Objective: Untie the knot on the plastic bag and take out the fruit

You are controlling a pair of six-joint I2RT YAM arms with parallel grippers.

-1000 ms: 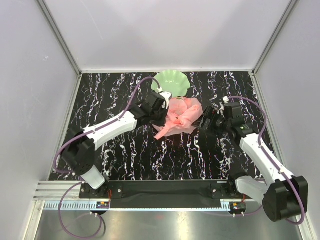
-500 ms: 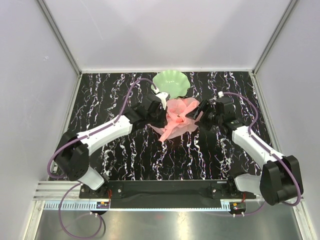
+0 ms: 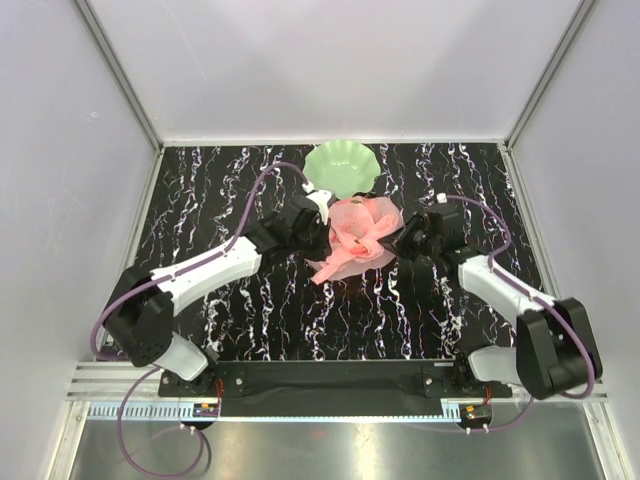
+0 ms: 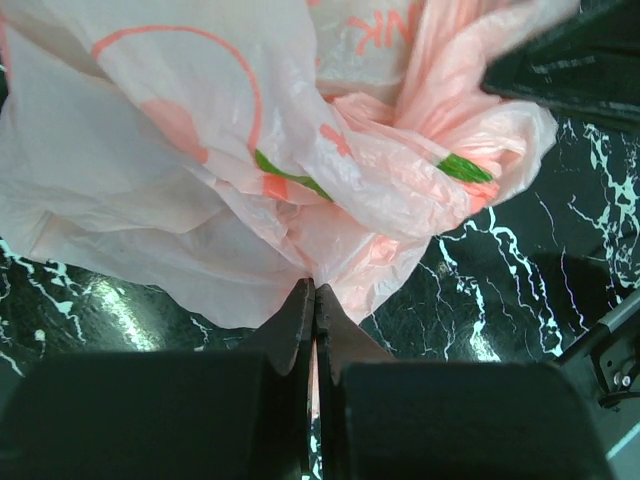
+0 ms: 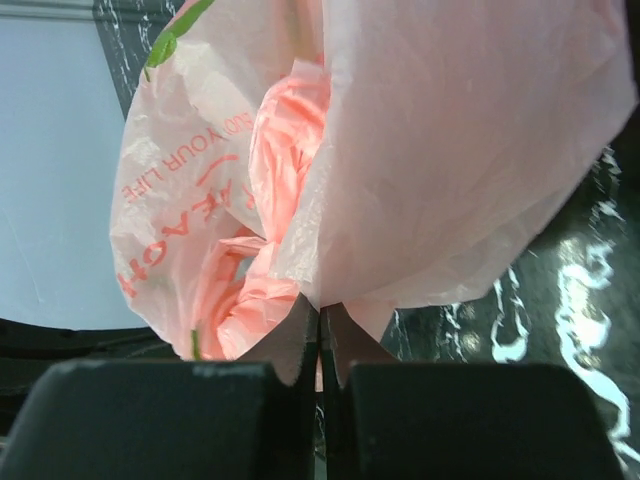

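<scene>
As both pincers [image 4: 312, 300] [image 5: 320, 320] grip it, the plastic bag [image 3: 362, 235] spans crosswise.

Left hand [image 4: 312, 292] pinched closed, right hand [image 5: 320, 312] likewise (seemingly facing inward)

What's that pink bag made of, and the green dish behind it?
The plastic bag looks like thin, translucent film: it crinkles, folds softly and carries printed lettering. The green dish seems smooth moulded plastic with a scalloped rim, though glazed ceramic cannot be ruled out.
</scene>
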